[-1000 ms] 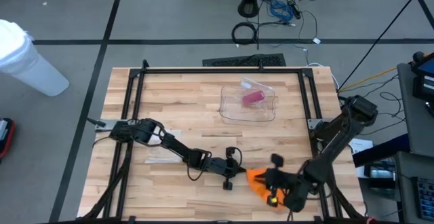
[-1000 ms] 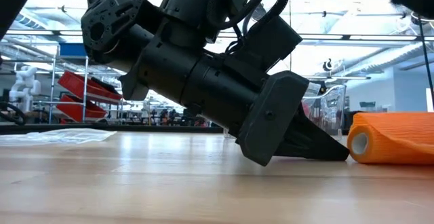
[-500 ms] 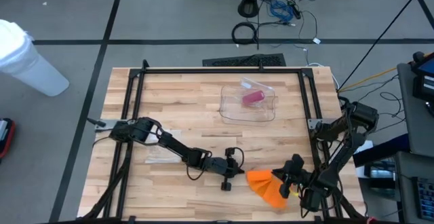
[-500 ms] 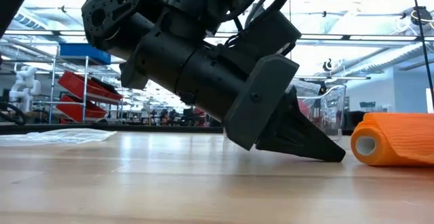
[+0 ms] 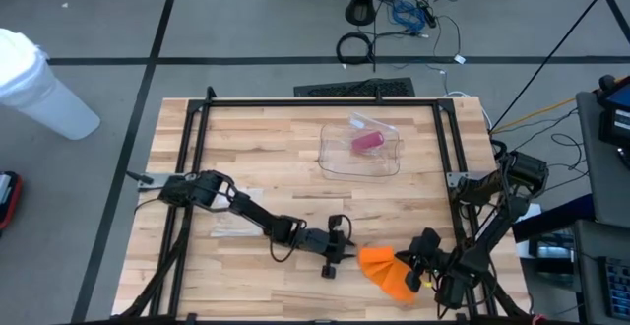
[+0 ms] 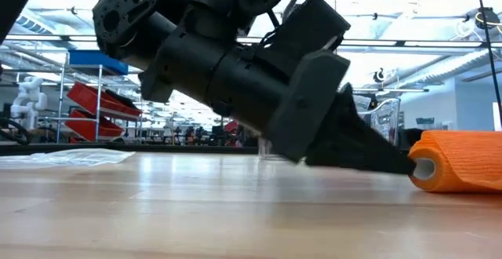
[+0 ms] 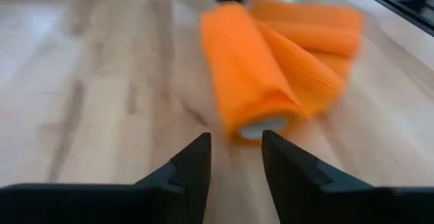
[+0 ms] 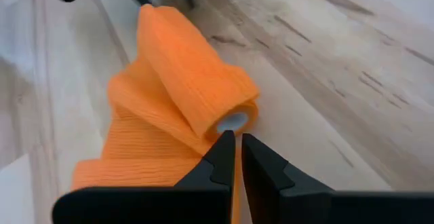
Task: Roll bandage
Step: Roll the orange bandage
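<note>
High view: the orange bandage [image 5: 386, 270] lies at the lower middle-right of the frame on the wooden table [image 5: 276, 148], between the left gripper [image 5: 345, 254] on its left and the right gripper [image 5: 417, 266] on its right. One arm at each end looks like a set-up for turning the roll while its loose length is fed in. A clear container [image 5: 360, 148] holding a pink object [image 5: 367, 142] sits well apart, upper centre.

Low view: the left gripper's dark body fills the middle of the frame, its tip reaching down to the roll's open end [image 6: 423, 169] at the right edge, seemingly touching it.

Left wrist view: the two fingers [image 7: 196, 163] stand apart at the bottom centre, and the roll's white core end [image 7: 266, 125] sits just beyond the gap, not between them; unrolled folds lie upper right.

Right wrist view: the fingers [image 8: 220, 157] are drawn nearly together at the bottom centre, their tips right at the roll's core opening [image 8: 232, 122], perhaps to steady it; whether they pinch fabric I cannot tell. Loose bandage spreads lower left.
</note>
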Controlling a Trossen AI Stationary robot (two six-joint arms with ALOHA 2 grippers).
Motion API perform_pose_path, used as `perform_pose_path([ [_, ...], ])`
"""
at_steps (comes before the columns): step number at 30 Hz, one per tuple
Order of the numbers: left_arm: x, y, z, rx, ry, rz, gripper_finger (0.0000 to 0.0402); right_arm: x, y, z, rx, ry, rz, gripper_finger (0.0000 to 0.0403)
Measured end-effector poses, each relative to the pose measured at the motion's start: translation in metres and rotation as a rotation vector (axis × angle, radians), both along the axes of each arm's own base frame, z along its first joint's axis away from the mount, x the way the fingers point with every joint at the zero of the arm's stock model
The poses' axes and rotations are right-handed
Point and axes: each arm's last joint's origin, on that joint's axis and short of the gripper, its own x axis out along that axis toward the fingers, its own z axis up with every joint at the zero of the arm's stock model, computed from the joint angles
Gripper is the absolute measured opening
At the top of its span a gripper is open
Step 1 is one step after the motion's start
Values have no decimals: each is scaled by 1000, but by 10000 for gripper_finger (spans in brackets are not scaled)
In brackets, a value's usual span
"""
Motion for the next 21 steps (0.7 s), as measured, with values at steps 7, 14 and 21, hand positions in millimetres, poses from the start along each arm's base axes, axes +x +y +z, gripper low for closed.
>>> perform_pose_path([
  [7,4,5,3,-1,-26,28,140,11,2,1,5,-2,42,13],
  [14,3,5,2,11,-18,19,140,15,0,1,-5,5,43,13],
  [21,6,3,-8,48,-24,-12,140,19,-3,1,-12,27,44,13],
])
